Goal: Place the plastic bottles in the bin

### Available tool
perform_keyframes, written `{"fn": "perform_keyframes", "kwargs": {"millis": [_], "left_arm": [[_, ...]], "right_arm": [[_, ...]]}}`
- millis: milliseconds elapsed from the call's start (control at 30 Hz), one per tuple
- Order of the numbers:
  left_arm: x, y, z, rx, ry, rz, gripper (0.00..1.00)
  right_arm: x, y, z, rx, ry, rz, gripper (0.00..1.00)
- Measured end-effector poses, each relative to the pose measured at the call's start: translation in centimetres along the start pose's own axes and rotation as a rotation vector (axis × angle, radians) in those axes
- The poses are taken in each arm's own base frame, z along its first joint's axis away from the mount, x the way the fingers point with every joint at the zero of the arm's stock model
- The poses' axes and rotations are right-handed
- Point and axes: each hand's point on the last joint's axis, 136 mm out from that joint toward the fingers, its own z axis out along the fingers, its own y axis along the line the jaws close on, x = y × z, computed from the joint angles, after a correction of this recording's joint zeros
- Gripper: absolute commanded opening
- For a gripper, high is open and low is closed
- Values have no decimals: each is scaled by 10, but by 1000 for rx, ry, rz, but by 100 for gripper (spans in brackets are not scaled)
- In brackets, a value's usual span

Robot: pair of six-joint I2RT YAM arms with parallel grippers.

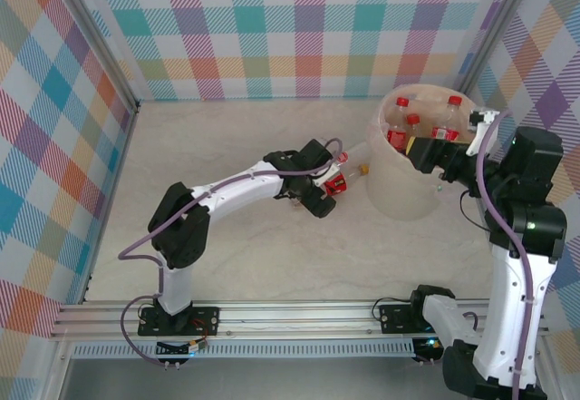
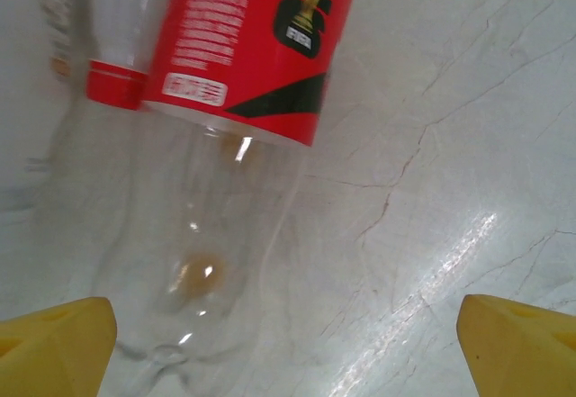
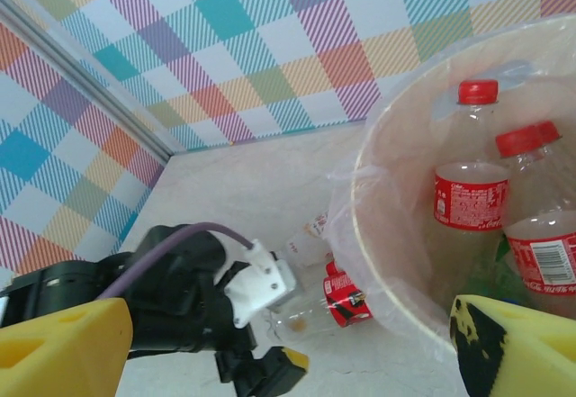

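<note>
The pale, marble-patterned table (image 1: 245, 255) is boxed in by walls of pastel checked cloth (image 1: 272, 28). At its far right stands the large round translucent-white plastic bin (image 1: 399, 191), upright, with a pale beige inside. In the right wrist view its rim (image 3: 364, 199) curves up the right half of the picture.

The white-and-black left arm (image 1: 236, 187) reaches across the middle of the table toward the foot of the bin. The right arm (image 1: 521, 228) rises along the right edge and bends in over the bin's near-right rim.

Several clear plastic bottles with red labels and red caps (image 1: 402, 123) stand upright inside the bin. From the right wrist, two of them (image 3: 472, 190) are seen side by side against the far wall.

One more clear bottle with a red label (image 1: 337, 180) lies on its side on the table, just left of the bin. A second clear bottle (image 1: 356, 166) lies beside it, against the bin wall.

The left gripper (image 1: 324, 187) sits low over the red-labelled bottle. In its wrist view its yellow fingertips (image 2: 54, 343) stand spread wide, and the bottle's clear body (image 2: 207, 235) lies on the table between them, closer to the left one, not pinched.

The right gripper (image 1: 426, 151) hangs at the bin's rim with its yellow fingers (image 3: 63, 347) wide apart, holding nothing.
</note>
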Motion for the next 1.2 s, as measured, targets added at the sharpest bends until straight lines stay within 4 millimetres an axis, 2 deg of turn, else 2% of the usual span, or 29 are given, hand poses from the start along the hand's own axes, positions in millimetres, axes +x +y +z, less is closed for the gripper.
{"fn": "perform_keyframes", "kwargs": {"millis": [100, 233, 500, 767, 1000, 1200], "left_arm": [[1, -11, 11, 10, 19, 11, 94], [2, -14, 14, 14, 26, 10, 95], [1, -17, 25, 12, 26, -4, 93], [21, -31, 46, -2, 90, 32, 80], [29, -27, 50, -23, 108, 32, 67], [37, -25, 54, -34, 119, 34, 60]], "right_arm": [[11, -4, -4, 26, -1, -5, 91], [24, -12, -5, 56, 10, -11, 91], [31, -26, -1, 115, 20, -17, 90], [34, -29, -5, 136, 5, -28, 90], [34, -30, -7, 148, -4, -32, 90], [37, -34, -4, 153, 2, -26, 90]]}}
